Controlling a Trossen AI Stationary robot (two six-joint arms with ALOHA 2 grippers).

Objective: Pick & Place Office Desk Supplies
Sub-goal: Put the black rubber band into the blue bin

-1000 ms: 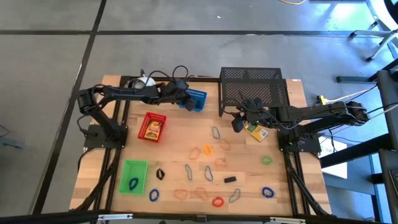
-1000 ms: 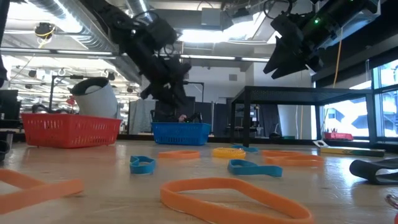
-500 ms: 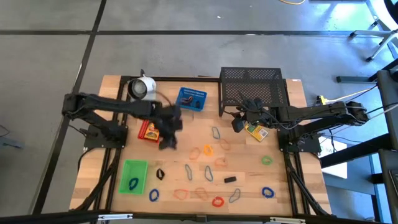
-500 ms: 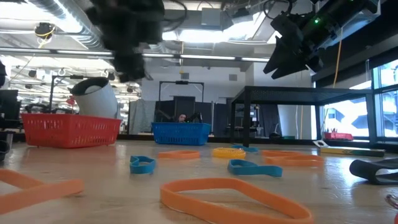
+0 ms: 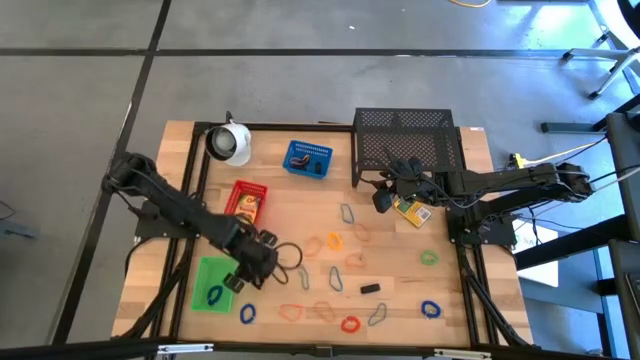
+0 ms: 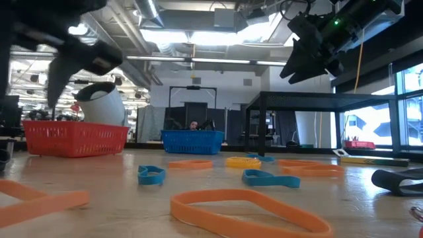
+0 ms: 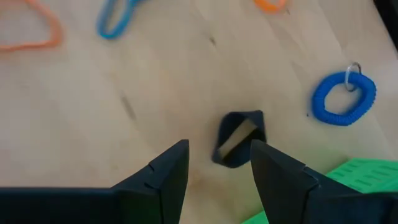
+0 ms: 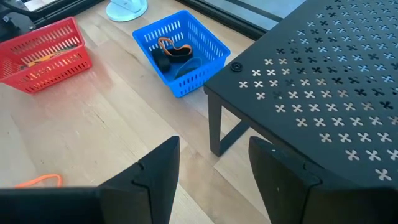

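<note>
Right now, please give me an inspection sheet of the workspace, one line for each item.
Surface: wooden table, bare between items.
Job's things: red tray, blue tray, green tray; coloured bands scattered in the middle; black band on the wood; yellow box by the rack.
Clutter: white cup; black mesh rack.
Grippers: left tool open, low over the black band beside the green tray; right tool open, empty, raised near the rack.
Cables: black loop at the left wrist.
Surroundings: grey floor; a person in the background.
</note>
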